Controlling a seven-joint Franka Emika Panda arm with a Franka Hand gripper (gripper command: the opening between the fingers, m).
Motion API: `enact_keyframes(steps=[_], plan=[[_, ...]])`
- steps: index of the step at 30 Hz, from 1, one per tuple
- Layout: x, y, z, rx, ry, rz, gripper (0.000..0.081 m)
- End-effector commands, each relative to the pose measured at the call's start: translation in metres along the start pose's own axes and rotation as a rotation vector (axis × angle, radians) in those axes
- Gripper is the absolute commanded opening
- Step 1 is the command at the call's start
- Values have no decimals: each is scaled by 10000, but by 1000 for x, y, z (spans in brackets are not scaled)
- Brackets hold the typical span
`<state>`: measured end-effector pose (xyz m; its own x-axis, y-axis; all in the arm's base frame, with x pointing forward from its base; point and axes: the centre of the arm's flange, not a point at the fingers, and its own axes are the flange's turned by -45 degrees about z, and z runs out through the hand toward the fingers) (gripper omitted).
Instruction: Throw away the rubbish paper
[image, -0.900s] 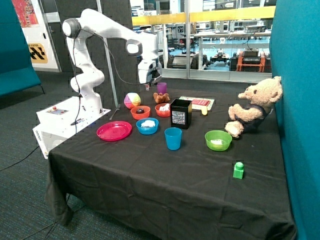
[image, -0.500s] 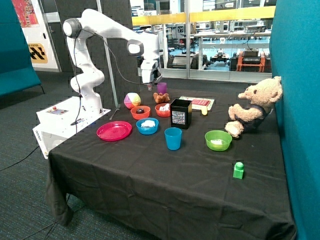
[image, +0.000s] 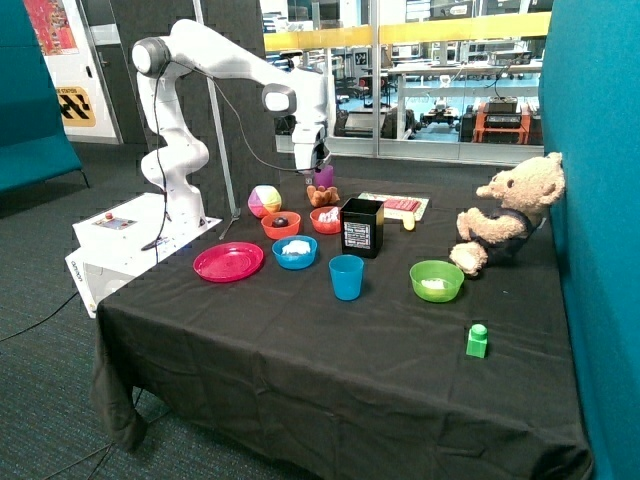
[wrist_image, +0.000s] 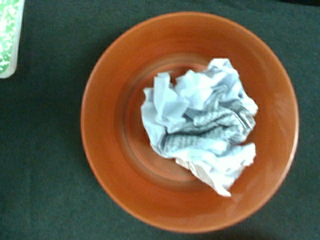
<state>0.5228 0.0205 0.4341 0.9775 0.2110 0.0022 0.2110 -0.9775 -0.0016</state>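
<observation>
Having shifted bearward (over orange bowl (wrist_image: 125, 190)): tool (image: 316, 166).

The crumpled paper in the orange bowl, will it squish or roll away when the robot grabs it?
The crumpled paper is loosely wadded with many folds, so it will probably squash and feel very light. It sits inside the orange bowl, whose raised rim should stop it rolling off. The gripper hangs above.

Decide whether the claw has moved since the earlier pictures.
Yes. The claw has shifted away from the robot's base, toward the black box, and now hangs above the orange bowl holding paper.
</observation>
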Motion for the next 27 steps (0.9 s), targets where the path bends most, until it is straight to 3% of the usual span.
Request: enact_keyframes(steps=[1,18,27], plan=[[13,-13,19,-16,-23,-273,716],[33,-24,60,-16,-23,-98,804],[38,-23,76,-16,-23,-105,808]])
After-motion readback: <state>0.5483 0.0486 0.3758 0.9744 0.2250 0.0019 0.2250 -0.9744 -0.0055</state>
